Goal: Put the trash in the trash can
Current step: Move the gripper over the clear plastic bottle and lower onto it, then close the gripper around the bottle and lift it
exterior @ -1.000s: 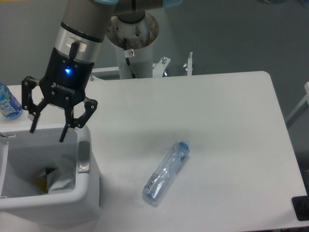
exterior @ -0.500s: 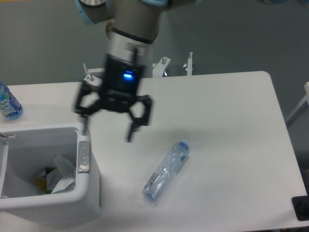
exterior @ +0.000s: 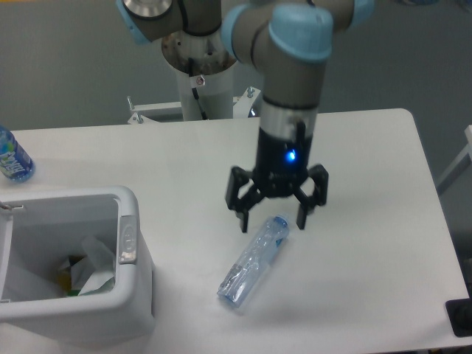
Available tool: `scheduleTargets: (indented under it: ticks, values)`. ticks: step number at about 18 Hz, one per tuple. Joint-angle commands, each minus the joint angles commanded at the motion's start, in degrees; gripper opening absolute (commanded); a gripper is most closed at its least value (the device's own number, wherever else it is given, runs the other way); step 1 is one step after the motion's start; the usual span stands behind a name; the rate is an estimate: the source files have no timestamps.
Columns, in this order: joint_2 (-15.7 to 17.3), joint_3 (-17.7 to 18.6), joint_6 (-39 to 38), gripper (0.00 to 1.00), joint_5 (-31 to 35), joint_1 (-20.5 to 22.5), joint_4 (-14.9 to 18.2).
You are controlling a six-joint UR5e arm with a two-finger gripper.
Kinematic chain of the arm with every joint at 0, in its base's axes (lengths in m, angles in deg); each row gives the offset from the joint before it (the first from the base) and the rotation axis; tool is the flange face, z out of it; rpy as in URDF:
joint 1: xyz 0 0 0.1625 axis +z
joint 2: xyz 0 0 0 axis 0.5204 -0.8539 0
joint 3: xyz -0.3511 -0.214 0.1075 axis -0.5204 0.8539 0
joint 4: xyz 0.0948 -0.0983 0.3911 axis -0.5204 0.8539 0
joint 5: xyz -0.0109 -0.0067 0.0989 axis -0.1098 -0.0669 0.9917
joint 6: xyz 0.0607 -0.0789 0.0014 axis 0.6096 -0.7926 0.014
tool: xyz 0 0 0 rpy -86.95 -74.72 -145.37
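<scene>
A crushed clear plastic bottle with a blue cap lies on the white table, cap end toward the upper right. My gripper hangs open high above the cap end, one finger on each side, holding nothing. The white trash can stands at the lower left. Inside it rests the crumpled white paper carton among other scraps.
An upright bottle with a blue label stands at the far left edge of the table. The robot's base column rises behind the table. The table's right edge is near a dark object at the lower right corner.
My open gripper has swung from above the trash can rightward across the table to high above the bottle's cap end. The bottle has not moved.
</scene>
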Motion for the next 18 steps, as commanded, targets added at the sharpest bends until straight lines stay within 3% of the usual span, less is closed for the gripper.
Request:
scheduleTargets:
  ticks: [2, 6, 10, 18]
  values:
    - [-1.7, 1.5, 8.8, 1.0, 1.3, -0.2, 0.2]
    - [-5.4, 2.4, 17.2, 1.0, 2.8, -0.4, -0.2]
    - [-9.1, 1.6, 18.2, 1.0, 3.4, -1.9, -0.4]
    - [-12.1, 3.8, 17.8, 1.0, 6.0, -4.4, -2.5]
